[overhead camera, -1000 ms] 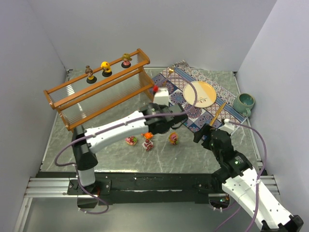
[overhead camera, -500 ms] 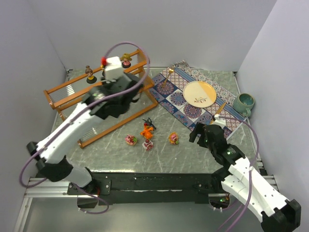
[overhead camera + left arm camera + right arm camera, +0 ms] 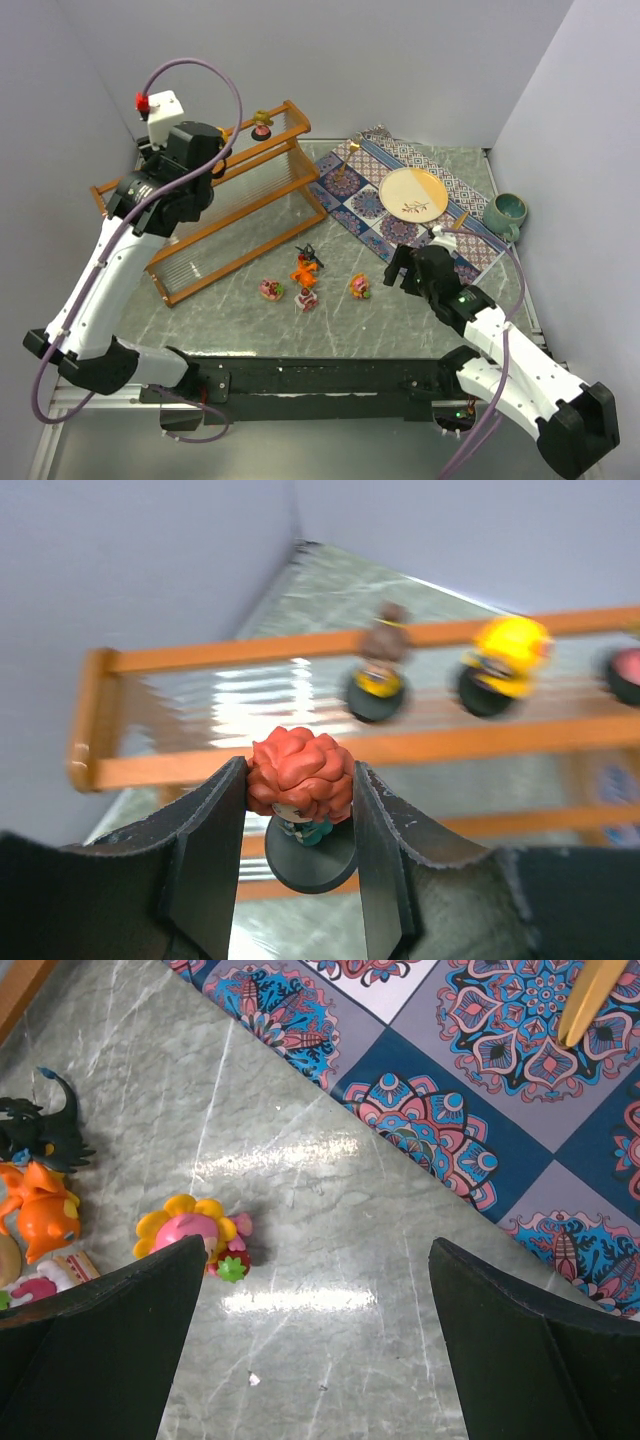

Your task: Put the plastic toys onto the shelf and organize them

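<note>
Doll (image 3: 300, 777), red-haired, pinched in left jaws before shelf (image 3: 450, 745) rail; right jaws wide, empty, near flower toy (image 3: 190, 1232), mat (image 3: 450, 1110)

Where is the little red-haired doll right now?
In the left wrist view, the red-haired doll is pinched in the left gripper, held in the air at the top tier of the shelf, near the brown-haired doll standing there.

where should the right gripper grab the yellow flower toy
Grip the flower toy across its round yellow petal head, coming from above with the open right gripper. The head looks like its widest, most even part. The orange toy sits close on one side, so coming in from the mat side probably gives the fingers most room.
</note>
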You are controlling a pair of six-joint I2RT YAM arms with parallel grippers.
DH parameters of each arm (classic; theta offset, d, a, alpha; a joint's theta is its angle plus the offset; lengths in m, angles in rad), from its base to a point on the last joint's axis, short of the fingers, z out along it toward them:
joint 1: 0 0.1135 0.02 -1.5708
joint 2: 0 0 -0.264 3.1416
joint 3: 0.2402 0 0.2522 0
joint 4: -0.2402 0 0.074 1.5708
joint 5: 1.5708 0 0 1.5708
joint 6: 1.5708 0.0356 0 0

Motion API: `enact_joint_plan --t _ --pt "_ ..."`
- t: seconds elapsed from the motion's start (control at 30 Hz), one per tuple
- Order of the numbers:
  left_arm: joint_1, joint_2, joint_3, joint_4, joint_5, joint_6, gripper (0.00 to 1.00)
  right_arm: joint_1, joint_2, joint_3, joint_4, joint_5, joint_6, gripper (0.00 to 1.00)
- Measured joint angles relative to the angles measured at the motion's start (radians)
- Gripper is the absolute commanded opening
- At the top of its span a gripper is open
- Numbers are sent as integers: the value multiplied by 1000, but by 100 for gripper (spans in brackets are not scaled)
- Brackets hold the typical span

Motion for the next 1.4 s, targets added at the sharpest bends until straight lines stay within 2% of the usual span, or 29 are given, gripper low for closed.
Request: enact_joint_plan --t 0.17,0.3,0.43,0.7,0.97,1.4 --pt "145 -48 -116 139 23 132 10 0 12 3 19 -11 -13 100" --pt "214 -82 -218 278 45 215 10 0 15 3 35 -17 -27 100" --pt "263 -107 -322 419 75 293 10 0 23 3 45 -16 -51 100" --pt "305 -134 -444 602 109 399 12 0 34 3 62 -16 -82 100" --pt "353 -146 -485 686 160 430 12 0 47 3 85 -18 -87 100" --pt "409 -146 -539 717 236 425 15 0 47 3 85 -19 -88 100"
